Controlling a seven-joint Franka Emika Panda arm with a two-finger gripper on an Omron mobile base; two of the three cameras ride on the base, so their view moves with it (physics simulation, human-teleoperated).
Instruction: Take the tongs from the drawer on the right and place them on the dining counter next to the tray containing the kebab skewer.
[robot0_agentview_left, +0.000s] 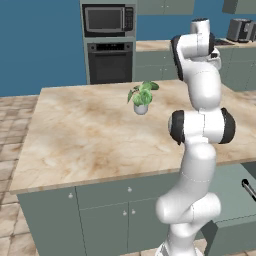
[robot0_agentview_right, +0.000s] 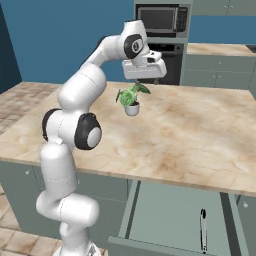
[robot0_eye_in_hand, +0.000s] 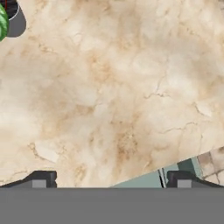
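The drawer (robot0_agentview_right: 165, 210) stands pulled out under the right end of the marbled island, and it also shows at the right edge of the left base view as the drawer (robot0_agentview_left: 234, 192). Slim black tongs (robot0_agentview_right: 203, 230) lie inside it near its right side, seen again as the tongs (robot0_agentview_left: 248, 189). My gripper (robot0_agentview_right: 146, 75) hangs high over the island top, just right of the potted plant and well away from the drawer. In the hand view my gripper (robot0_eye_in_hand: 111, 181) is open with nothing between its fingertips (robot0_eye_in_hand: 41, 179). The dining counter, the tray and the kebab skewer are out of view.
A potted plant (robot0_agentview_right: 131, 99) stands on the marbled island (robot0_agentview_right: 200, 135). Behind it are a wall oven (robot0_agentview_left: 110, 62) with a microwave (robot0_agentview_left: 107, 19) above, and a back counter with a toaster (robot0_agentview_left: 240, 29). Tiled floor lies to the island's left.
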